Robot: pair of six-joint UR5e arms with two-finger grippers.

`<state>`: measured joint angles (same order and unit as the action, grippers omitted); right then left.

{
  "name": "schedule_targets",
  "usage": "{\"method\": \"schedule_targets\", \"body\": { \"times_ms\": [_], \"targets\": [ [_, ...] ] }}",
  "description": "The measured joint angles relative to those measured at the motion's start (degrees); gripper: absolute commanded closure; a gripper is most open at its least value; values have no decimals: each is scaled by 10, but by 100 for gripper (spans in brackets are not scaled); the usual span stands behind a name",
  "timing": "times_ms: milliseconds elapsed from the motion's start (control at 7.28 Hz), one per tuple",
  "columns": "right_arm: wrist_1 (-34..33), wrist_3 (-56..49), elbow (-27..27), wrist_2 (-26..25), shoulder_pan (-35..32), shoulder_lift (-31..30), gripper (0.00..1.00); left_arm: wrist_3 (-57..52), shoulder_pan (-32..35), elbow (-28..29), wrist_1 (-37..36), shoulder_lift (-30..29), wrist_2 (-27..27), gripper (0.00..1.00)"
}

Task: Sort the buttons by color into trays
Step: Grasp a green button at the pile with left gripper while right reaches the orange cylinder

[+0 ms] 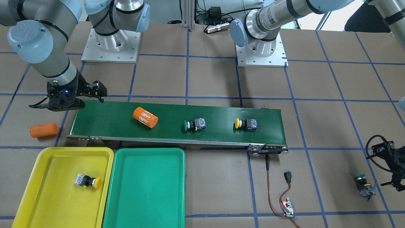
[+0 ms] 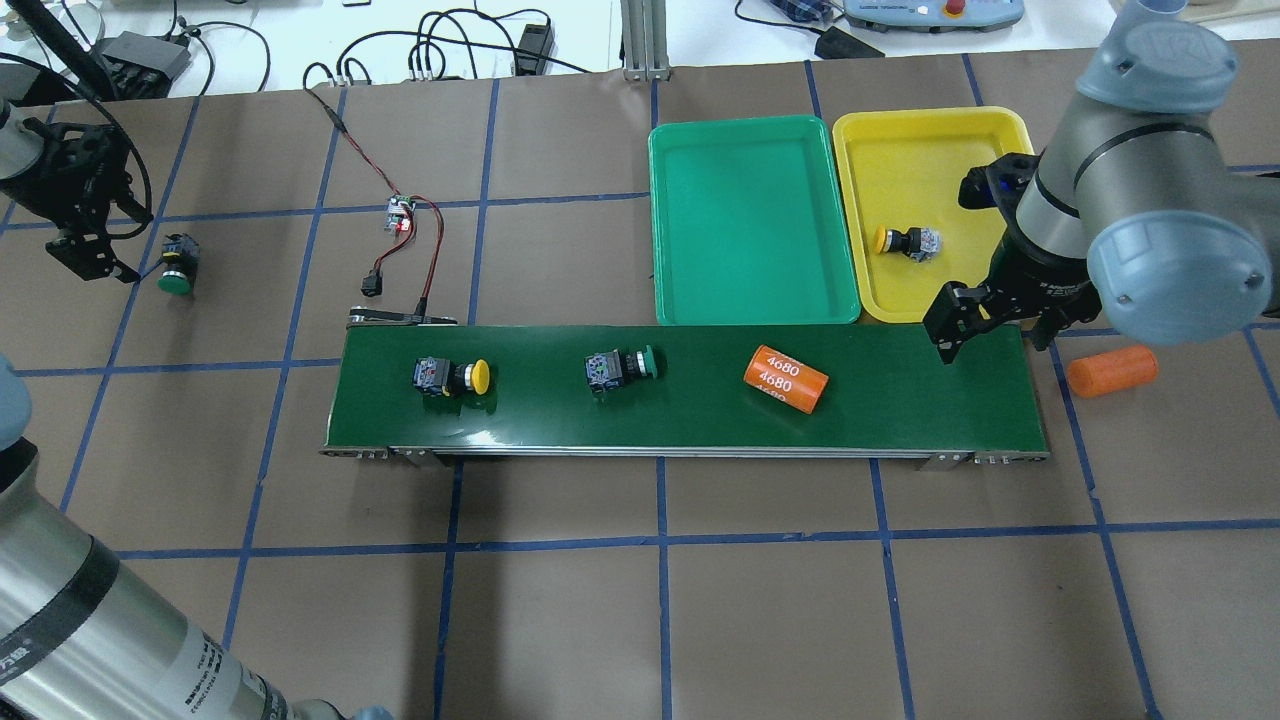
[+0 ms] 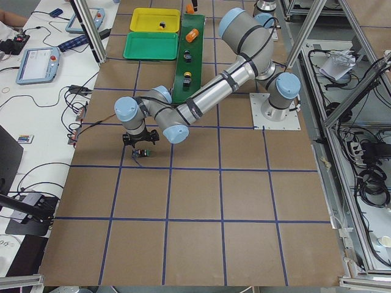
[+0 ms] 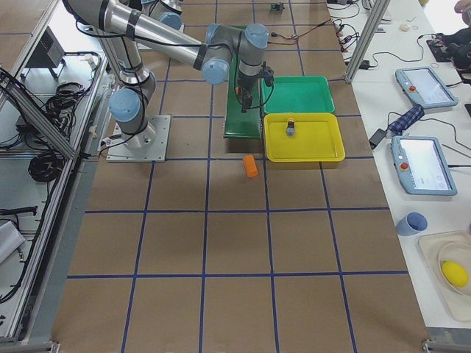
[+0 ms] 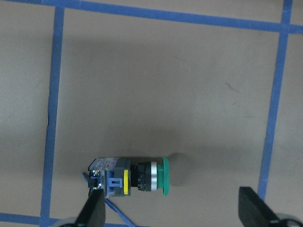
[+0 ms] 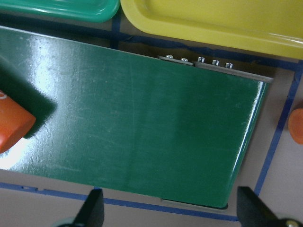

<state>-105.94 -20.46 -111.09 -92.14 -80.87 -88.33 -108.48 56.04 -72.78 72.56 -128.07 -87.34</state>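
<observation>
One yellow-capped button (image 2: 905, 241) lies in the yellow tray (image 2: 935, 140). The green tray (image 2: 750, 220) holds nothing. A yellow-capped button (image 2: 455, 376) and a green-capped button (image 2: 618, 366) lie on the conveyor belt (image 2: 900, 410). Another green-capped button (image 2: 177, 267) lies on its side on the table at the far left. My left gripper (image 5: 173, 215) is open just above that button (image 5: 132, 176), which lies near its fingertips without being held. My right gripper (image 6: 170, 213) is open and empty above the belt's right end, beside the yellow tray.
An orange cylinder marked 4680 (image 2: 786, 379) lies on the belt, right of the green button. A plain orange cylinder (image 2: 1112, 370) lies on the table past the belt's right end. A small controller board with red and black wires (image 2: 402, 215) sits behind the belt's left end.
</observation>
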Motion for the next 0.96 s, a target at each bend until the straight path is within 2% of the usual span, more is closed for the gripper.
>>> {"method": "schedule_targets", "body": {
  "times_ms": [275, 687, 962],
  "targets": [
    [-1, -104, -2, 1, -4, -3, 0, 135, -1, 2, -10, -10, 4, 0],
    [-1, -258, -3, 3, -9, -6, 0, 353, 3, 1, -77, -39, 16, 0],
    [5, -339, -3, 4, -22, -7, 0, 511, 14, 2, -96, -60, -4, 0]
  ]
}}
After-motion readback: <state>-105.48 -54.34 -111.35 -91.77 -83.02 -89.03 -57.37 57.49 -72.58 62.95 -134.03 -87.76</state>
